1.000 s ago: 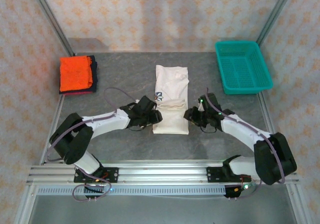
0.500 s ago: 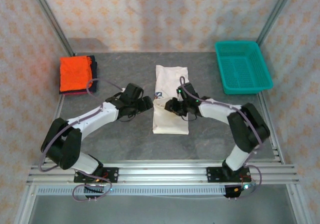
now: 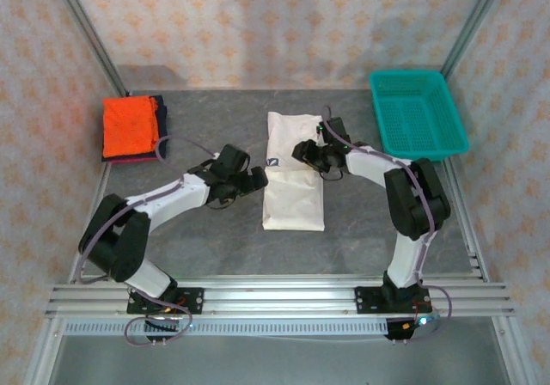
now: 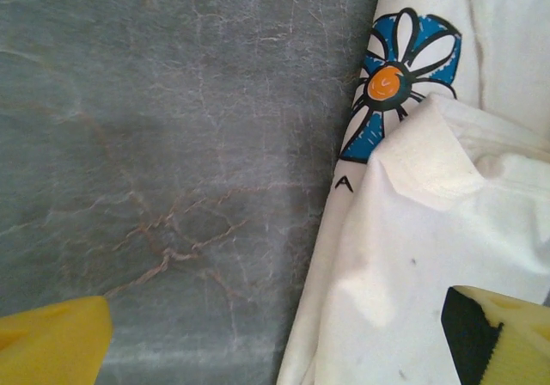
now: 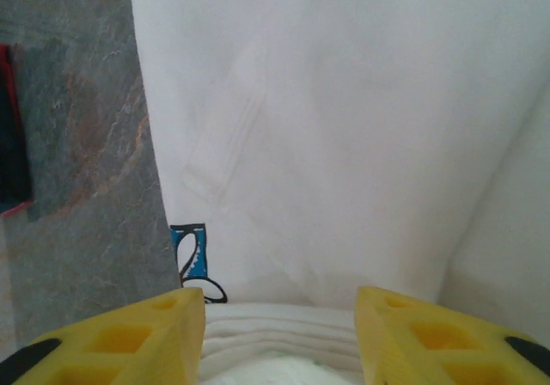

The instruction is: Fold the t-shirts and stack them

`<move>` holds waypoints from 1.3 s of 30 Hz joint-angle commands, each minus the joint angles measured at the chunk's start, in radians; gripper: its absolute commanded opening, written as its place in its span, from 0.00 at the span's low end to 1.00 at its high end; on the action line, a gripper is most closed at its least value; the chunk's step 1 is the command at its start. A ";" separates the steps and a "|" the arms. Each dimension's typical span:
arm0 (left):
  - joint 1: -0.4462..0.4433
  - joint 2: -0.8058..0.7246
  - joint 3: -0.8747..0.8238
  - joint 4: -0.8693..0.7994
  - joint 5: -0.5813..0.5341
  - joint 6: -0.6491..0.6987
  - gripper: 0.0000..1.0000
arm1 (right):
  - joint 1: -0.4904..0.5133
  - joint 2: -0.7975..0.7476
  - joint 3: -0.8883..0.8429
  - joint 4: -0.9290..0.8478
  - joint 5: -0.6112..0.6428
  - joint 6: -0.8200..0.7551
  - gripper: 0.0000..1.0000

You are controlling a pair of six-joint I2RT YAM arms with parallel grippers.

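T-shirt [image 3: 293,200] between left and right jaws

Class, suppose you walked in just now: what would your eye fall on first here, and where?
A white daisy-print t-shirt lies folded at centre, the left gripper at its left edge, the right gripper above it. A bright orange t-shirt tops a dark t-shirt far left; a teal mesh basket stands far right.

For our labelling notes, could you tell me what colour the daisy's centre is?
Orange; the daisy's centre shows best in the left wrist view.

Open table [image 3: 215,241] around white t-shirt [image 3: 293,204]
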State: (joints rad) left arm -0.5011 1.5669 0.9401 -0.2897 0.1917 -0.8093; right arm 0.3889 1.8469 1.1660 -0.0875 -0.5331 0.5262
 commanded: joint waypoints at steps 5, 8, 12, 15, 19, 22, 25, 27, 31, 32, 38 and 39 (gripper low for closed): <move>0.010 0.187 0.166 0.071 0.078 0.028 0.81 | 0.001 -0.165 -0.118 -0.150 0.177 -0.134 0.59; 0.011 0.259 0.222 0.072 0.100 0.031 0.71 | 0.000 -0.181 -0.158 -0.174 0.197 -0.155 0.58; 0.011 0.316 0.278 0.048 0.112 0.041 0.53 | 0.001 -0.156 -0.162 -0.172 0.150 -0.161 0.53; 0.012 0.326 0.295 0.032 0.111 0.048 0.47 | 0.001 -0.121 -0.143 -0.165 0.119 -0.158 0.49; 0.011 0.337 0.308 0.011 0.107 0.059 0.35 | 0.000 -0.081 -0.119 -0.160 0.114 -0.158 0.35; 0.010 0.337 0.312 0.008 0.111 0.062 0.24 | -0.001 -0.064 -0.102 -0.170 0.102 -0.162 0.23; 0.010 0.331 0.315 0.004 0.114 0.064 0.12 | 0.000 -0.094 -0.110 -0.172 0.116 -0.161 0.00; 0.010 0.325 0.317 0.003 0.117 0.070 0.04 | -0.001 -0.121 -0.123 -0.169 0.127 -0.161 0.00; 0.011 0.313 0.318 0.000 0.120 0.079 0.00 | 0.000 -0.176 -0.153 -0.170 0.130 -0.153 0.00; 0.011 0.311 0.318 0.000 0.120 0.079 0.00 | 0.000 -0.185 -0.160 -0.170 0.132 -0.149 0.00; 0.010 0.289 0.320 0.007 0.118 0.082 0.00 | 0.000 -0.249 -0.220 -0.144 0.184 -0.116 0.00; 0.009 0.290 0.323 0.007 0.118 0.084 0.00 | 0.000 -0.249 -0.223 -0.145 0.183 -0.116 0.00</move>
State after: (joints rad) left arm -0.5011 1.8931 1.2312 -0.2581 0.3084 -0.7494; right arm 0.3901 1.6222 0.9642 -0.2455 -0.3988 0.3920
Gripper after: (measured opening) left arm 0.037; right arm 0.043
